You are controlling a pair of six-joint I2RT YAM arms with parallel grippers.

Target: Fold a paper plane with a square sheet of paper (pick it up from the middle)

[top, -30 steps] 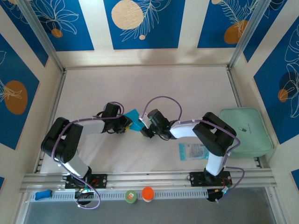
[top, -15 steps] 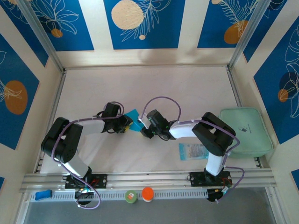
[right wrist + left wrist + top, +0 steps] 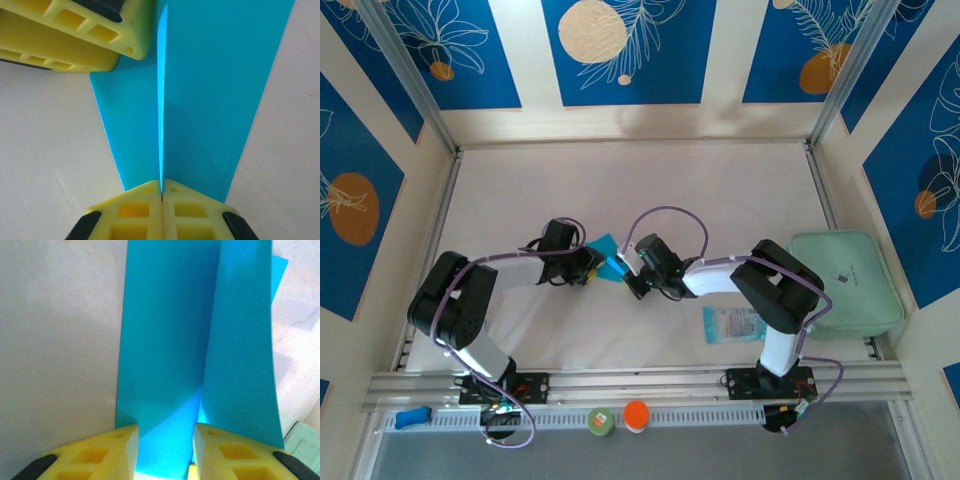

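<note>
— Pale desk, blue leaf-print panels all round. Where is the square sheet of paper?
— Mid-desk, between both arms, partly folded, one flap standing up.
— And the right end effector?
— Pinched tight on the raised crease of that sheet.
— What about the left end effector?
— Its fingers stand a narrow gap apart, with the paper's near edge running between them, not squeezed.

I see my left gripper pointing toward 3 o'clock with its fingers parted, and my right gripper, pointing toward 9 o'clock, pinched on the square sheet of paper.
</note>
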